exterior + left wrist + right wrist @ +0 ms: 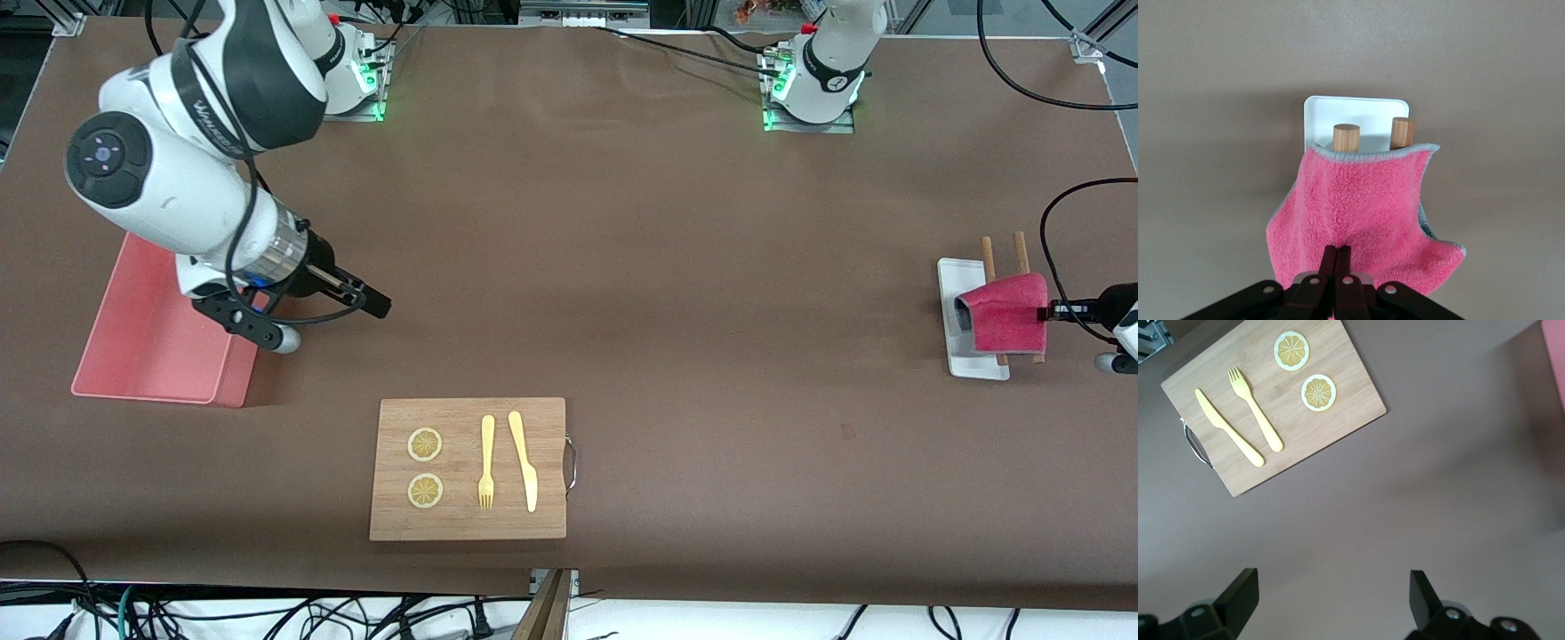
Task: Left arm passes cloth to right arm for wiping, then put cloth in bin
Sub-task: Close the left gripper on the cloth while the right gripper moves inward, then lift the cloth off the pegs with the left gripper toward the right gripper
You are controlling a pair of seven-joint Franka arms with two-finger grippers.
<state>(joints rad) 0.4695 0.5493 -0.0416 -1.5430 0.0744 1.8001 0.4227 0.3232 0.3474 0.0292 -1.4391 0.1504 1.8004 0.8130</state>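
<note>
The magenta cloth [1009, 313] hangs over two wooden pegs [988, 252] on a small white tray [951, 302] at the left arm's end of the table. My left gripper [1049, 311] is shut on the cloth's edge; in the left wrist view its fingertips [1338, 257] pinch the cloth [1365, 213] in front of the pegs [1346, 137]. My right gripper [378, 305] is open and empty, held above the table beside the pink bin [151, 333]. In the right wrist view its fingers [1239, 590] stand wide apart over bare table.
A wooden cutting board [468, 468] lies near the front camera, with two lemon slices [425, 444], a yellow fork [486, 462] and a yellow knife [524, 460]. It also shows in the right wrist view [1271, 400]. Black cables run along the table's edges.
</note>
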